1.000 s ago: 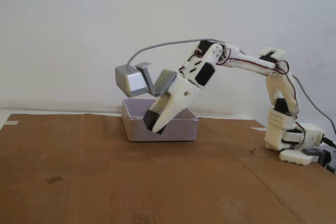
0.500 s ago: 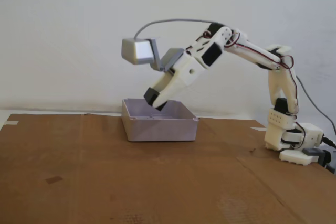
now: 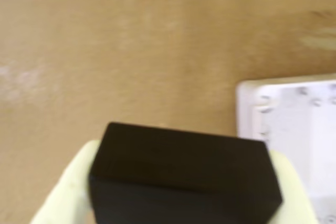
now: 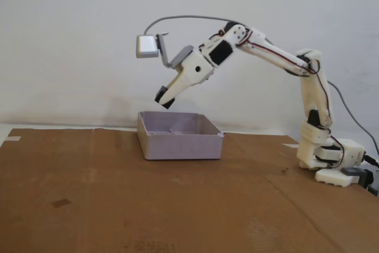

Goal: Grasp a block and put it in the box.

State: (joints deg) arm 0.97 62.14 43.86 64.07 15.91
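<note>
In the wrist view, the hand (image 3: 178, 203) is clenched on the block (image 3: 184, 174), whose black faces fill the bottom centre between pale fingers (image 3: 63, 192). A corner of the box (image 3: 247, 108) shows at the right edge on the brown worktop (image 3: 115, 51).

In the fixed view, the hand (image 4: 164, 99) hangs above the box's (image 4: 177, 145) left part, clear of its rim, with dark tips pointing down-left.

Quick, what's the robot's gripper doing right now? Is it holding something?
Gripper: raised above the box. The wrist view shows a black piece between pale finger tips, and that is a held block.
</note>
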